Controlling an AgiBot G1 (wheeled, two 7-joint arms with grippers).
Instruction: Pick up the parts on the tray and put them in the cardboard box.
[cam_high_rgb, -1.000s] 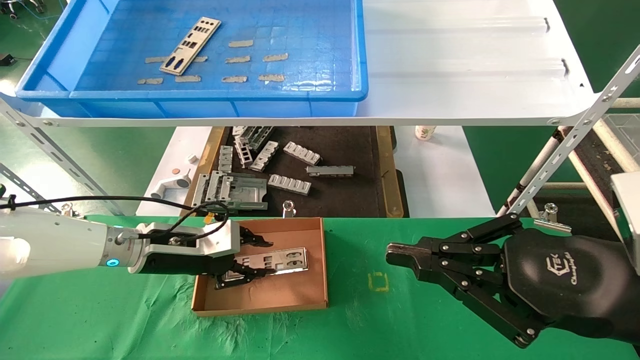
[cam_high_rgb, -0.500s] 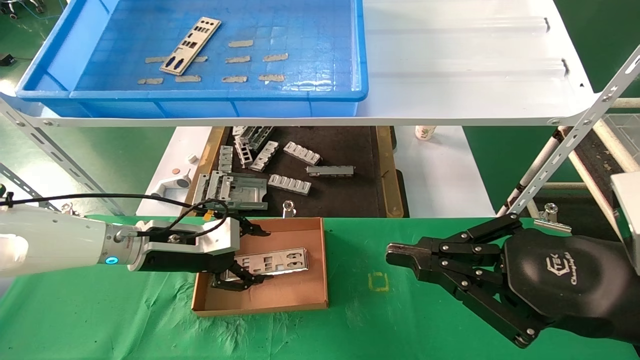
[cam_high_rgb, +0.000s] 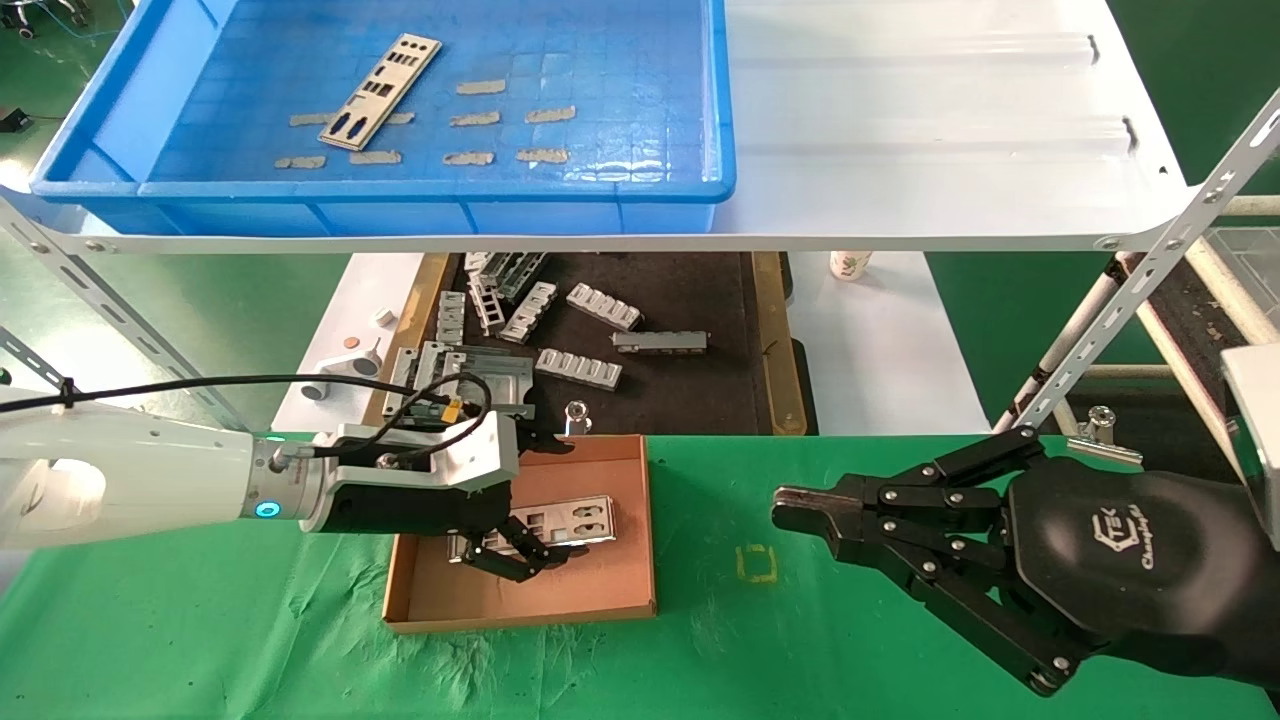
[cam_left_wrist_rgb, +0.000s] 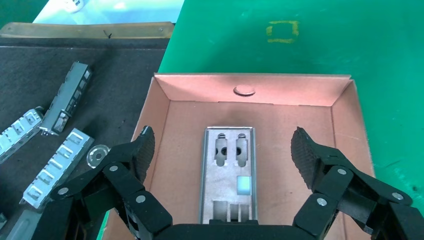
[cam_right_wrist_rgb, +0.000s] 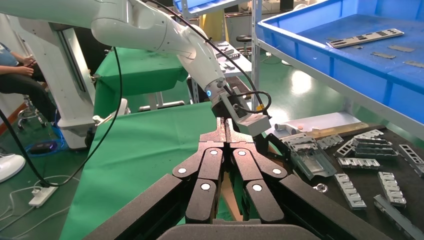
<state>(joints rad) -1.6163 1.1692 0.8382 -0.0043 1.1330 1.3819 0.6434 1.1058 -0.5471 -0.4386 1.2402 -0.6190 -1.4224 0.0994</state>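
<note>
One silver plate (cam_high_rgb: 575, 520) lies flat in the brown cardboard box (cam_high_rgb: 520, 610) on the green cloth. My left gripper (cam_high_rgb: 548, 500) hangs open just over the box, a finger on either side of the plate and clear of it. In the left wrist view the plate (cam_left_wrist_rgb: 230, 175) lies between the spread fingertips (cam_left_wrist_rgb: 146, 142) inside the box (cam_left_wrist_rgb: 250, 90). A second plate (cam_high_rgb: 380, 90) lies in the blue tray (cam_high_rgb: 430, 215) on the white shelf. My right gripper (cam_high_rgb: 785, 515) is shut and empty, parked to the right of the box.
Grey tape scraps (cam_high_rgb: 500, 118) lie in the blue tray. A dark tray (cam_high_rgb: 700, 400) with chunky grey bracket pieces (cam_high_rgb: 580, 368) sits behind the box, under the shelf. Slanted metal struts (cam_high_rgb: 1130, 300) stand at the right. A yellow square mark (cam_high_rgb: 757, 563) is on the cloth.
My left gripper has opened, let go of the plate and shifted right over the box. The plate now lies free in the box. The right arm has not moved.
</note>
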